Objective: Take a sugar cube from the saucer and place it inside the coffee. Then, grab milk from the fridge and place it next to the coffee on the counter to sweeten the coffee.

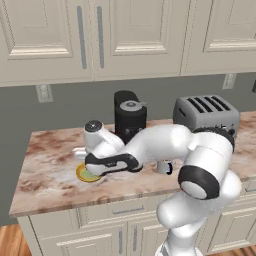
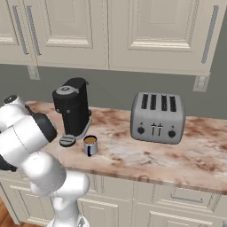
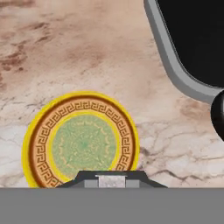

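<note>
With its fingers pinched on the sugar cube [image 3: 111, 180] above the saucer [image 3: 81, 142], the gripper [image 3: 111, 177] might drop it before reaching the coffee [image 2: 90, 145].

Lighting is even and diffuse in all three views, with no visible source. The counter [image 1: 55, 160] is moderately bright; the wall behind it reads a flat dull grey. Shadows are soft and faint: a slight darkening lies under the arm beside the saucer [image 1: 86, 175], and a small dark smudge sits on the stone just beside the saucer [image 3: 83, 144] rim in the hand view. No glare; the toaster [image 2: 158, 117] carries only a mild sheen. Rendering is low in resolution, with soft edges and blurred marbling. The hand view is most detailed, its saucer pattern clearly readable. No edge distortion is apparent.
</note>
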Tool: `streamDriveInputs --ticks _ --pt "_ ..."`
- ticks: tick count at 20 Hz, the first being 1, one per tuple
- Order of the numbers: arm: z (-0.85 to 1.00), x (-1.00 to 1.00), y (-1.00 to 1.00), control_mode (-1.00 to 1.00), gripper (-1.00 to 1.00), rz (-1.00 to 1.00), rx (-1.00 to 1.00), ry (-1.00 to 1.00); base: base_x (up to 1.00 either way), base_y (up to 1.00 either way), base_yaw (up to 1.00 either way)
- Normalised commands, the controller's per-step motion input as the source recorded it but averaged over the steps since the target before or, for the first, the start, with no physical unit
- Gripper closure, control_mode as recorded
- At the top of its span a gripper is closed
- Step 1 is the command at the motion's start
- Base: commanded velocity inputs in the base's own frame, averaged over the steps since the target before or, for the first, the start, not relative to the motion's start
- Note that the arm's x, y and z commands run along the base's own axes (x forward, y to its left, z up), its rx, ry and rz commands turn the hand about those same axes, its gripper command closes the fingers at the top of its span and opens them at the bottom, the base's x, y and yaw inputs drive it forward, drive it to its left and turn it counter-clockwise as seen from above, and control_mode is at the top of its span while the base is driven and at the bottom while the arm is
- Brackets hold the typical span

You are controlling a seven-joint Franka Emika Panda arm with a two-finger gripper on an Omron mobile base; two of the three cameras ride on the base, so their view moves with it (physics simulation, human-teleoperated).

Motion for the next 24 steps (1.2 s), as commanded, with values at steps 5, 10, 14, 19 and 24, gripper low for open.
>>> streamDriveInputs --ticks 5,10,14,19,24 --pt "0.65 -0.07 -0.93 -1.0 1.0 -0.13 0.08 0.0 0.0 0.0 0.0" --pt "0.6 -0.08 -0.96 -1.0 1.0 -0.12 0.06 0.0 0.0 0.0 0.0" --pt "0.19 -0.25 -1.0 -1.0 1.0 -0.06 0.0 0.0 0.0 0.0 0.0" --pt "0.02 -0.21 -0.92 -1.0 1.0 -0.07 0.0 0.0 0.0 0.0 0.0" --pt "0.0 -0.05 -0.85 -1.0 1.0 -0.07 0.0 0.0 0.0 0.0 0.0"
